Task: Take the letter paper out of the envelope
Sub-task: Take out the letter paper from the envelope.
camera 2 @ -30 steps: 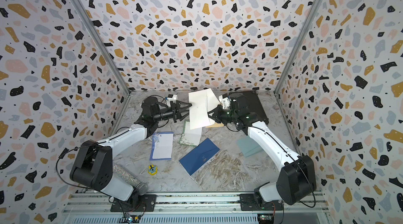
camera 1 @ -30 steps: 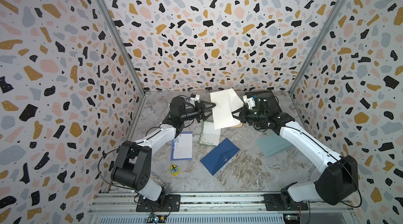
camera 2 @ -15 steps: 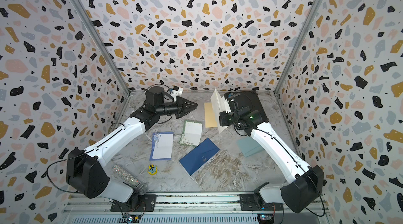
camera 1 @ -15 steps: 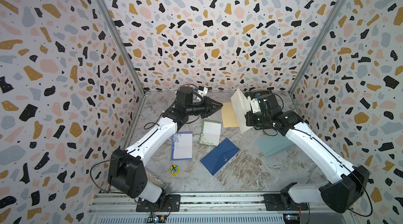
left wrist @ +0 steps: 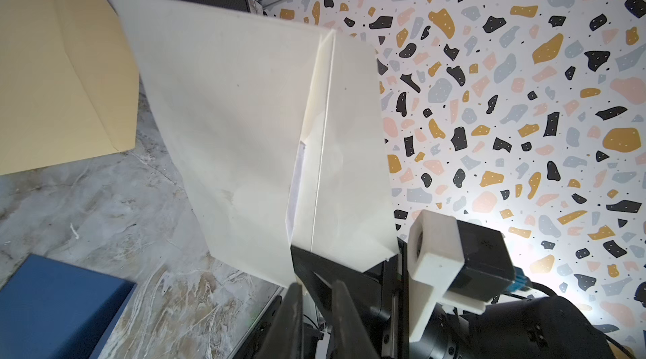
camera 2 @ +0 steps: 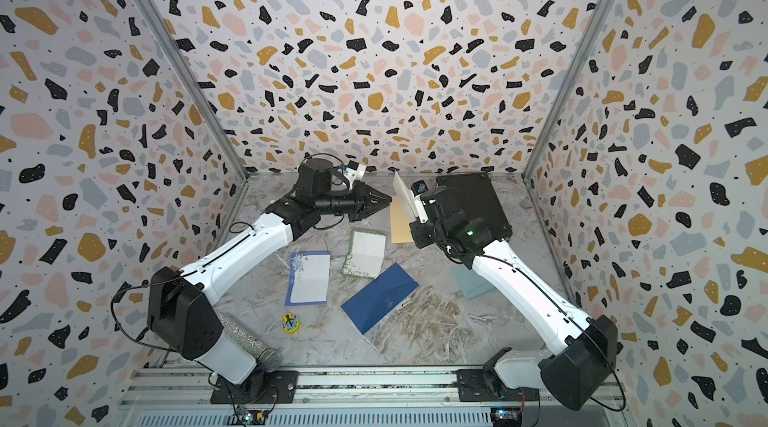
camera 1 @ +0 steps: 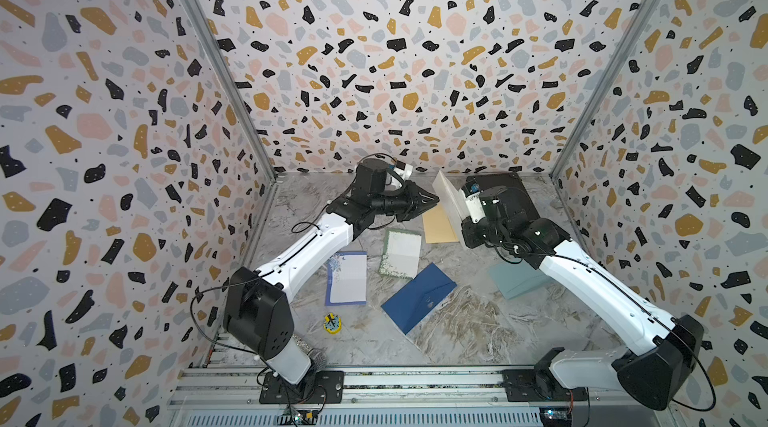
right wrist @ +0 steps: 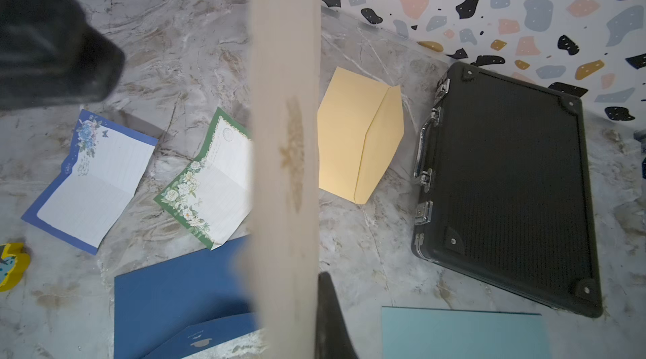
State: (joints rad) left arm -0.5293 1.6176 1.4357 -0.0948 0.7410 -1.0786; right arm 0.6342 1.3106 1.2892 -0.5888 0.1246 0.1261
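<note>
1. Nearest you, a yellow toy (camera 1: 332, 323) and a dark blue envelope (camera 1: 419, 296) lie flat.
2. Beyond lie a blue-bordered letter sheet (camera 1: 348, 278), a green floral letter sheet (camera 1: 401, 253), a pale teal envelope (camera 1: 515, 281) and a tan envelope (camera 1: 438, 223).
3. At the back, your right gripper (left wrist: 328, 266) pinches the cream envelope (camera 1: 446, 196) upright, flap open. A pale strip of letter paper (left wrist: 296, 186) shows in its mouth.
4. Your left gripper (camera 1: 432, 198) points at the cream envelope, jaws nearly together. You cannot tell whether they pinch anything.
5. A black case (camera 1: 511, 192) lies behind.

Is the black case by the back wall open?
No, in the right wrist view the black case lies flat with its lid down against the base.
</note>
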